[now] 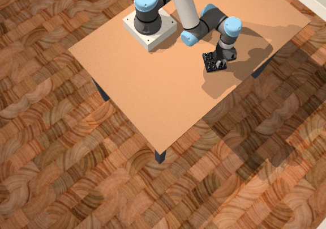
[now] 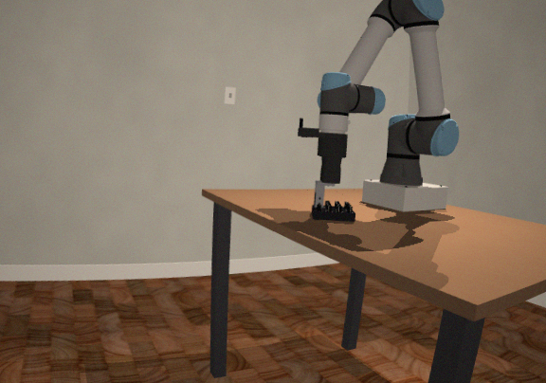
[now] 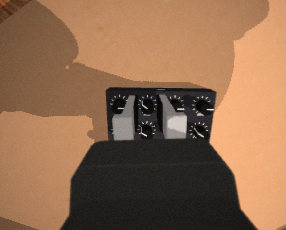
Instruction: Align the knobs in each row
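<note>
The black knob box (image 1: 214, 62) stands on the table near its right edge. It also shows in the exterior view (image 2: 333, 211) and in the wrist view (image 3: 161, 114). My gripper (image 1: 219, 63) (image 2: 318, 201) points straight down onto the box, at the end nearest the table edge. In the wrist view the two grey fingers stand on either side of the second column of knobs from the left, with a knob (image 3: 146, 129) between them and gaps on both sides. The fingers are partly open and grip nothing. The gripper body hides the nearer rows of knobs.
The arm's white base block (image 1: 150, 25) stands at the back of the table, left of the box. The table edge (image 1: 254, 73) runs close to the right of the box.
</note>
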Motion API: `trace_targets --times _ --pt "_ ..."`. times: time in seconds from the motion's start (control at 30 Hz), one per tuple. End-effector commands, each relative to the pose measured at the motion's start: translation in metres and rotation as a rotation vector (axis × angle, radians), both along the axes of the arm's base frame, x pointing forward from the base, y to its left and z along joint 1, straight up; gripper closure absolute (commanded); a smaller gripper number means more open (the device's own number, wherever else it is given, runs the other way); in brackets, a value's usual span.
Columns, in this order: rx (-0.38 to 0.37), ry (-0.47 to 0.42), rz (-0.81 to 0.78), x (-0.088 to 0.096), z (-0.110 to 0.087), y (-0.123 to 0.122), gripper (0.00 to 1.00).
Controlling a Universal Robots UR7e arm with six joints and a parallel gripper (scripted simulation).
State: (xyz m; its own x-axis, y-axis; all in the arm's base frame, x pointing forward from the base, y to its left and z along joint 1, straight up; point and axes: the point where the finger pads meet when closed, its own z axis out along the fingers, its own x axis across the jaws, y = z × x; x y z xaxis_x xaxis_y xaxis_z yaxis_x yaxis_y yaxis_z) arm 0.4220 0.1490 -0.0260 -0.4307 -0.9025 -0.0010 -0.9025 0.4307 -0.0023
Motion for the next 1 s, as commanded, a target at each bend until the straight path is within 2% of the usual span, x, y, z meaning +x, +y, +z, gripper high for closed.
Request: trace_targets --times 0.0,0.37,0.4,0.97 --pt "0.0 -0.001 0.0 0.0004 0.0004 0.0001 0.54" --pt "0.0 -0.001 0.0 0.0004 0.0004 0.0001 0.54" --pt "0.0 -0.001 0.0 0.0004 0.0004 0.0001 0.7" --pt "0.0 -0.001 0.0 0.0004 0.0004 0.0001 0.7"
